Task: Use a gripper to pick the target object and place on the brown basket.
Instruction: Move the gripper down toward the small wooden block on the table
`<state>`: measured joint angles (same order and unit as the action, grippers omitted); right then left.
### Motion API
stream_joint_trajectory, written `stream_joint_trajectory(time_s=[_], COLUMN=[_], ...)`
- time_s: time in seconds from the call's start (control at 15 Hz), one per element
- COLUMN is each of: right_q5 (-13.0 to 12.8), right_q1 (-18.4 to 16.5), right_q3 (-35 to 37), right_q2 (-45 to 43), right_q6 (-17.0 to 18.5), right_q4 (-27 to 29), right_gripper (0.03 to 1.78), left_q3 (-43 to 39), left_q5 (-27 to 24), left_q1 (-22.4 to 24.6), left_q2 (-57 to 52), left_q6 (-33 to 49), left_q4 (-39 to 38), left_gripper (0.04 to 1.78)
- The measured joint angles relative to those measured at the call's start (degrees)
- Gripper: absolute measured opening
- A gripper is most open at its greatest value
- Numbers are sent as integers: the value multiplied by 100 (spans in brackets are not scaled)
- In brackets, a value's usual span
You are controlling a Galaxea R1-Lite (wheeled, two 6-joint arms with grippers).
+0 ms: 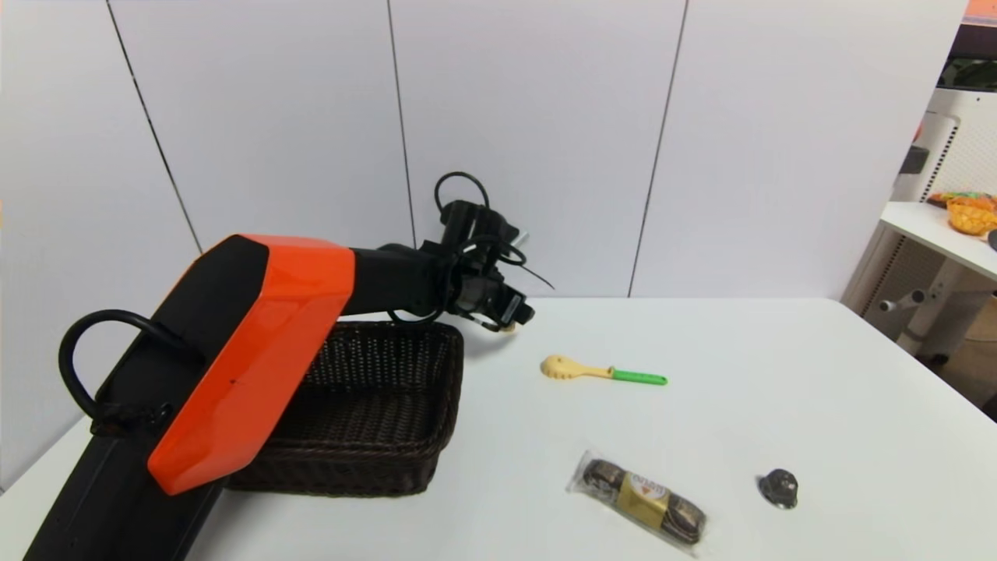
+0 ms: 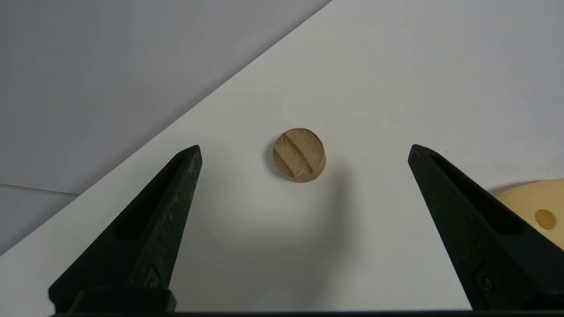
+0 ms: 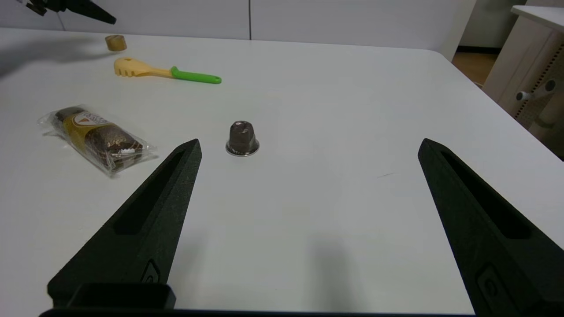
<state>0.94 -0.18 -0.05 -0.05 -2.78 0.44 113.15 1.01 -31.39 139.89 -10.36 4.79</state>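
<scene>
The target object [image 2: 299, 154], a small tan wooden disc with a groove across its top, lies flat on the white table. My left gripper [image 2: 304, 148] hangs open just above it, one finger on each side, not touching. In the head view the left gripper [image 1: 510, 312] is just beyond the basket's far right corner, and it hides most of the disc. The disc also shows in the right wrist view [image 3: 116, 42]. The brown basket [image 1: 448, 374] stands at the left, partly behind my left arm. My right gripper [image 3: 309, 143] is open and empty, low over the near right table.
A yellow scoop with a green handle [image 1: 604, 372] lies right of the disc. A wrapped snack pack [image 1: 639, 499] and a dark grey coffee capsule lie near the front. The wall runs close behind the disc. A side table [image 1: 935, 226] stands at the far right.
</scene>
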Motion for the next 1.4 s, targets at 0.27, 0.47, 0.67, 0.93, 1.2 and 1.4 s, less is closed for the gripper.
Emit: stream_joint_trajectory(time_s=[0.27,0.47,0.67,0.93,1.2,1.4], right_q5=[0,0,0,-1,-1,-1], right_q1=[0,0,0,0,0,0], right_q3=[0,0,0,0,0,-2], right_q2=[0,0,0,0,0,0], right_q6=[0,2,0,0,2,0], right_q4=[0,-4,0,2,0,0], right_gripper=[170,170,170,170,170,170], left_q3=[5,5,5,5,7,7], left_q5=[0,0,-7,-2,-7,-7], left_q1=[2,50,88,135,182,177], left_q2=[154,262,339,424,496,553], left_q6=[77,77,77,105,102,102], left_q4=[-59,-267,-278,-322,-352,-352], left_gripper=[169,169,169,169,169,169])
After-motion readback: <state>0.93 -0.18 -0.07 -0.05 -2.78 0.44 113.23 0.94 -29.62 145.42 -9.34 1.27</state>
